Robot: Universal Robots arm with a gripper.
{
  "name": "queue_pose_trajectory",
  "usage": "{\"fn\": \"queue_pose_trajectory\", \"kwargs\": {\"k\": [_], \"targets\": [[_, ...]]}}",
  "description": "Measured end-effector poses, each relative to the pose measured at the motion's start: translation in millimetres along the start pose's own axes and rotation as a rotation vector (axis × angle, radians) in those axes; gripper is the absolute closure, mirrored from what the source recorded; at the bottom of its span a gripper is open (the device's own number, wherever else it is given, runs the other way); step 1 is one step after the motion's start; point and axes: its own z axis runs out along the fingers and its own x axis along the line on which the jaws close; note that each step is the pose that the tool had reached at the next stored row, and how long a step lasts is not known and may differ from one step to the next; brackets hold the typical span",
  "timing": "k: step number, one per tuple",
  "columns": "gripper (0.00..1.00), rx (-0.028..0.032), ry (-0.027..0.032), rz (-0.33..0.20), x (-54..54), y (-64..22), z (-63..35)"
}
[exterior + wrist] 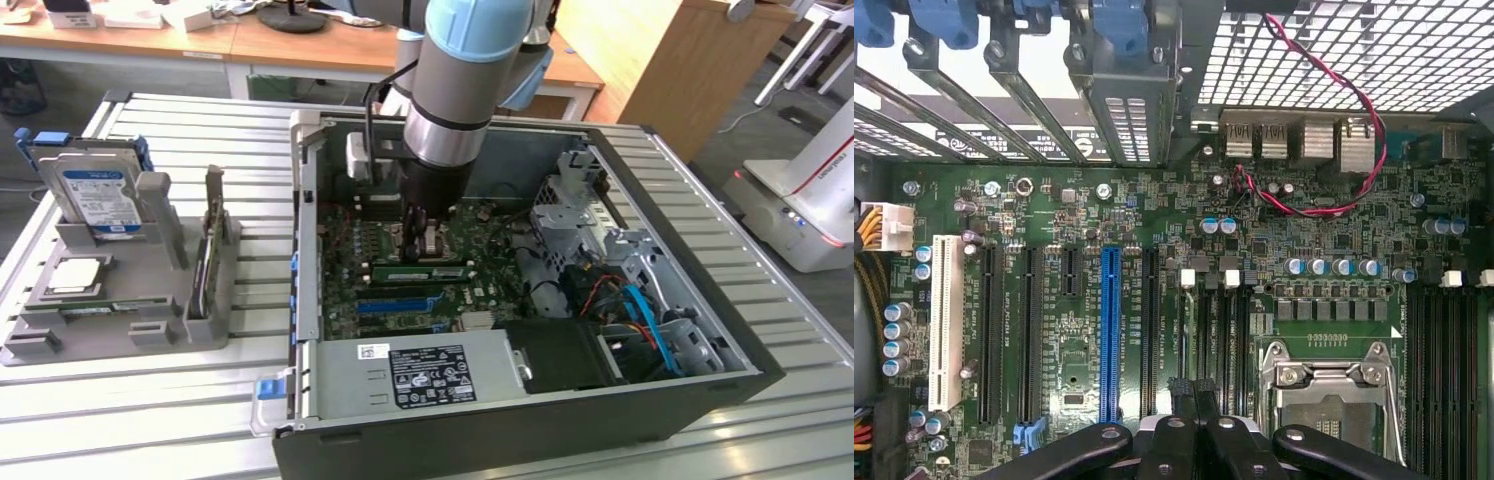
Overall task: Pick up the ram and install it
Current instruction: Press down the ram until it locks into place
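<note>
1. Your pincer [424, 238] is down inside the open computer case [534, 440], hanging close over the green main board [497, 250] at the end of the arm [467, 80].
2. Its fingers [1176, 395] are pressed together, tip against tip, and you can see nothing pinched between them.
3. The ram [420, 271] is a narrow green stick on the main board just beside the pincer, on the side facing the long blue slot [387, 300]. It lies parallel to that slot, between it and the pincer.
4. You cannot tell whether the ram is pushed fully home in its slot, or whether the fingertips touch it.
5. From the wrist, the closed fingertips sit over the row of thin black slots [1226, 335]. The blue slot [1110, 330] is on one side of them and the silver processor socket [1334, 385] on the other.
6. A pair of red wires [1354, 100] loops over the board farther ahead of the pincer, near the perforated wall of the case.
7. Well away from the pincer, off to the exterior view's left, a grey tray [120, 335] sits on the slatted desk [134, 420]. It holds an upright hard drive [96, 195] with a blue label and a square silver chip [78, 275].
</note>
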Motion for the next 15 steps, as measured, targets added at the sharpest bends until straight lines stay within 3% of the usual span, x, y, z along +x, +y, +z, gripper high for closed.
{"fn": "queue_pose_trajectory", "kwargs": {"k": [4,5,15], "targets": [[0.89,0.0001,-0.0001,0.000,0.1,-0.1,2.6],[0.89,-0.0019,0.0096,-0.009,0.9,0.3,20.8],[0.89,-0.0018,0.0096,-0.009,0.9,0.3,20.8]]}}
